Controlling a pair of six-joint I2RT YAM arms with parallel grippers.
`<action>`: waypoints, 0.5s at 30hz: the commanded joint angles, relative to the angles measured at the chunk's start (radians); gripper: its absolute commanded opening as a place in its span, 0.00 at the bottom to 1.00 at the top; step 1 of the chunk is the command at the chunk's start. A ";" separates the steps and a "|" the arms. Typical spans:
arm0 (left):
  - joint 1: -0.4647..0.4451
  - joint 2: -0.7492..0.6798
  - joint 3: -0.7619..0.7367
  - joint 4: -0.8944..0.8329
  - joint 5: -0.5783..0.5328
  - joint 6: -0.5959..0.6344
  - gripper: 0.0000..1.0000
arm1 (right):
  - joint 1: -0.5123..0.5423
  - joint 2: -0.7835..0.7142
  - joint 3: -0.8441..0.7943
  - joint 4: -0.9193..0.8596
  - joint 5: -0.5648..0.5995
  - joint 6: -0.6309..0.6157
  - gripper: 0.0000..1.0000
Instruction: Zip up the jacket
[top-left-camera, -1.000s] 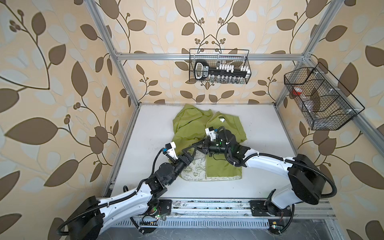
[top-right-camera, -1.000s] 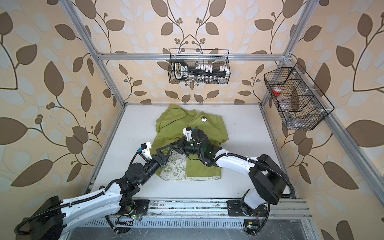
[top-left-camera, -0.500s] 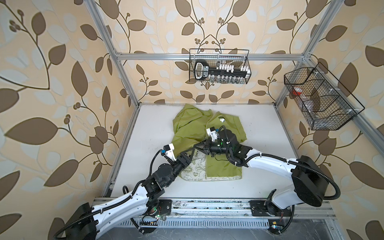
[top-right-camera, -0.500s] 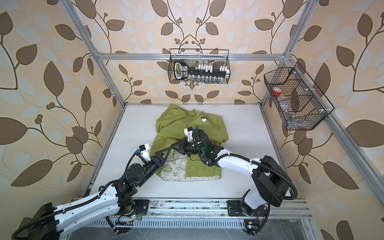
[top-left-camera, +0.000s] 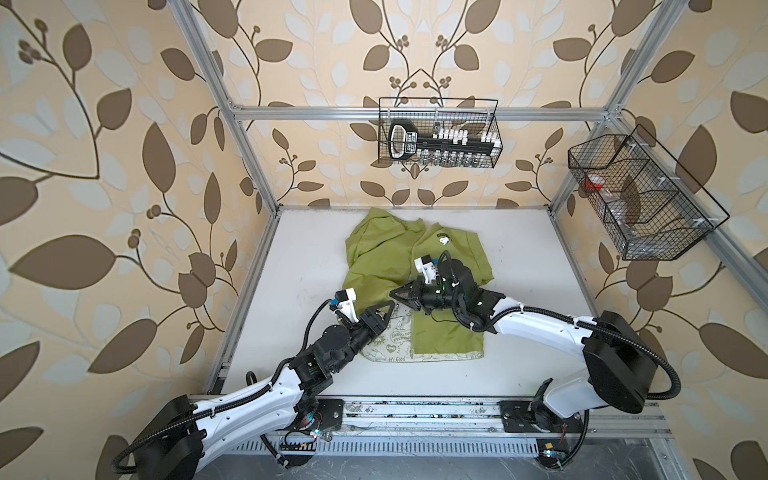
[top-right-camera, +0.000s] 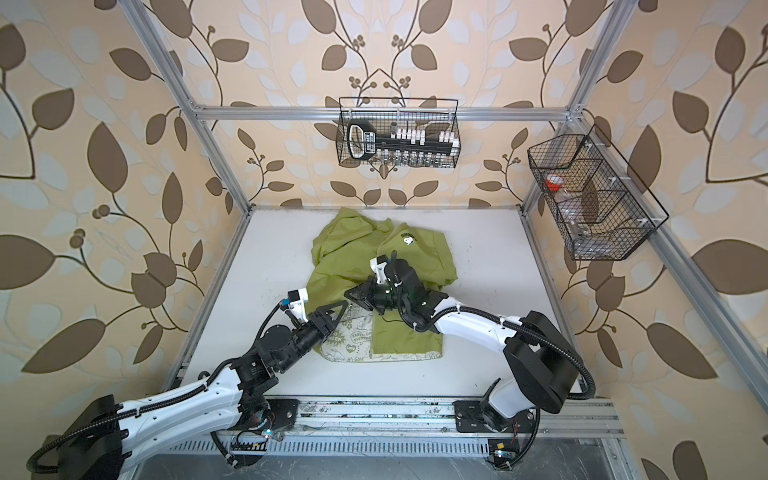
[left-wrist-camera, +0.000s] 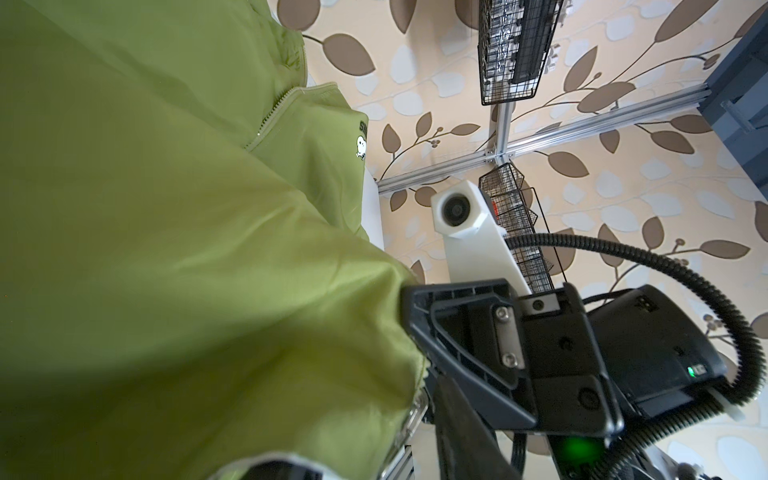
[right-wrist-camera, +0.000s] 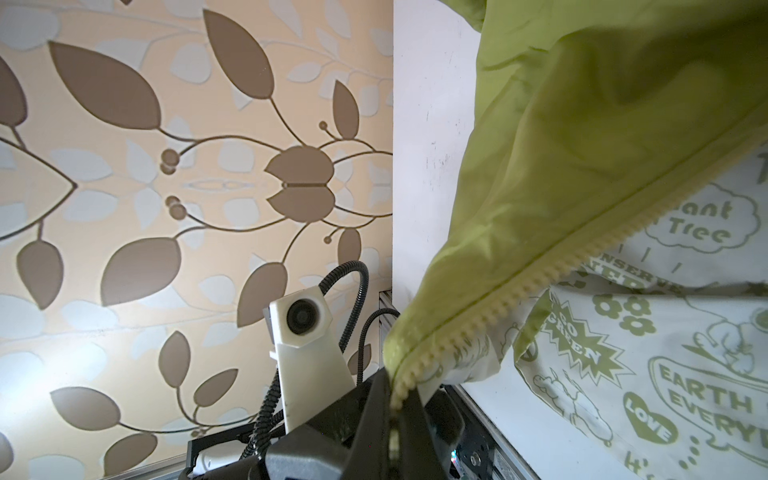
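Drawing back slightly from our right hand (right-wrist-camera: 392, 409), our left hand (top-left-camera: 388, 309) is now sitting at the open lower front of the thin lime-green hooded jacket (top-left-camera: 386, 253) lying on the white surface (top-left-camera: 303, 257); we cannot tell whether it is gripping. Our right hand is pinching the pale zipper teeth (right-wrist-camera: 540, 278). We are judging nothing zipped yet: white doodle lining (top-left-camera: 390, 336) is showing.

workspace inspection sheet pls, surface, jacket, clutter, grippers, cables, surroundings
surface: white table, lightly scuffed
job's things: green jacket lies with its front open at the hem, printed lining showing
clutter: nothing seen
grippers: right gripper shut on the zipper edge; left gripper at the lining flap, grip unclear
cables: black hoses along both arms, no snag seen
surroundings: back wire basket, side wire basket, aluminium frame, leaf wallpaper
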 joint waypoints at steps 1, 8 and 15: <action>0.009 0.006 0.045 0.083 0.042 0.019 0.43 | -0.007 -0.017 0.009 -0.001 0.016 0.003 0.00; 0.010 -0.006 0.042 0.071 0.039 0.018 0.36 | -0.008 -0.013 0.012 0.000 0.013 0.003 0.00; 0.010 -0.020 0.039 0.055 0.027 0.013 0.32 | -0.007 -0.013 0.017 -0.003 0.013 0.003 0.00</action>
